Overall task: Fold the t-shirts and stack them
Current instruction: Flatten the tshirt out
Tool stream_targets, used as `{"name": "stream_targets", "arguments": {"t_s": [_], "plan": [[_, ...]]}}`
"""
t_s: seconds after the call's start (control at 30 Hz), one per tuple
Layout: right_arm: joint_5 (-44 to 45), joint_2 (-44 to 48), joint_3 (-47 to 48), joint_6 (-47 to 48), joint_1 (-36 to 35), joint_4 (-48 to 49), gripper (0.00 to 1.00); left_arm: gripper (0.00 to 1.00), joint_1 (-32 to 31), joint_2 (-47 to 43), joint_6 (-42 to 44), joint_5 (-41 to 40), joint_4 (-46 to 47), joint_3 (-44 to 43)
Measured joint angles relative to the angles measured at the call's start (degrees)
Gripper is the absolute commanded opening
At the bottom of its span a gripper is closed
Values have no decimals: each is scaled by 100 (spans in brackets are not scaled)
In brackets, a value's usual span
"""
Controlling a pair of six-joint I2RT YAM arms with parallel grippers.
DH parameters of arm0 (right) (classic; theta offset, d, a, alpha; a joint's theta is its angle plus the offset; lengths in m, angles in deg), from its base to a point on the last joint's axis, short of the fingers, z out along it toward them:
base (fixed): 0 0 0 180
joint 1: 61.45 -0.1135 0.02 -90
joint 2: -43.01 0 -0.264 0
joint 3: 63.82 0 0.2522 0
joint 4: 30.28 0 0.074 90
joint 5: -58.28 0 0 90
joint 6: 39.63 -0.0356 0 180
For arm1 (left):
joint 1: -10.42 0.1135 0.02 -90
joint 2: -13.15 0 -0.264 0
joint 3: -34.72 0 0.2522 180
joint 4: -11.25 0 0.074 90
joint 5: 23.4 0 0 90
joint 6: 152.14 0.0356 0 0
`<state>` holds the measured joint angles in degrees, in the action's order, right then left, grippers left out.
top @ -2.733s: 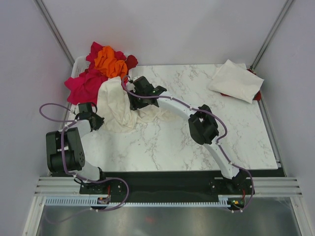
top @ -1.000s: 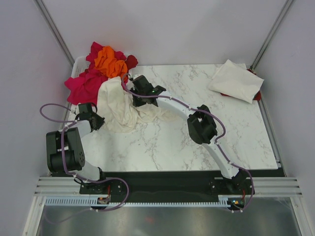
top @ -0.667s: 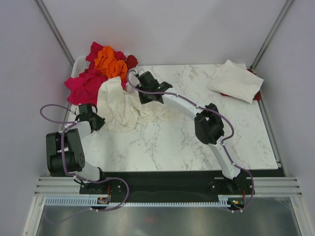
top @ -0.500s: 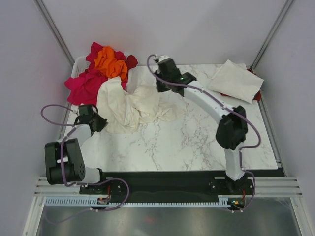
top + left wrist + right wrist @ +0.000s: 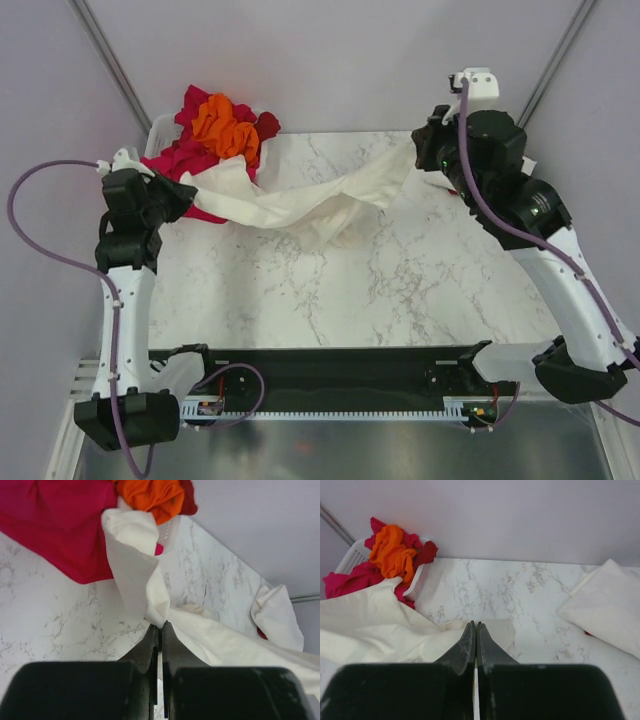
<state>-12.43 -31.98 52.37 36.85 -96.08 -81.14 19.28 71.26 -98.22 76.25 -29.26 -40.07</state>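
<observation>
Left gripper (image 5: 160, 627): mine, clamped on the cream t-shirt (image 5: 310, 200), frame left.
Right gripper (image 5: 476, 625): mine, pinching its other end, upper right.
Around: bench (image 5: 400, 290); basket (image 5: 160, 126) of coloured tees (image 5: 222, 125), upper left; folded tee (image 5: 610, 605), right.

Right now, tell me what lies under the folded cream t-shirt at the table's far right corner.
A sliver of dark red fabric peeks out beneath the folded cream t-shirt. The rest is covered, so its shape and extent cannot be seen.
</observation>
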Motion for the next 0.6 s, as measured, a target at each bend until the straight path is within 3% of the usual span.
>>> {"name": "stream_targets", "arguments": {"t_s": [0.3, 0.6], "plan": [[1128, 1139, 1043, -59, 20, -1056, 0, 2, 0, -450, 673, 426, -1300, -2682], [850, 2800, 2264, 367, 26, -1104, 0, 2, -59, -811, 994, 1045, -1766, -4874]]}}
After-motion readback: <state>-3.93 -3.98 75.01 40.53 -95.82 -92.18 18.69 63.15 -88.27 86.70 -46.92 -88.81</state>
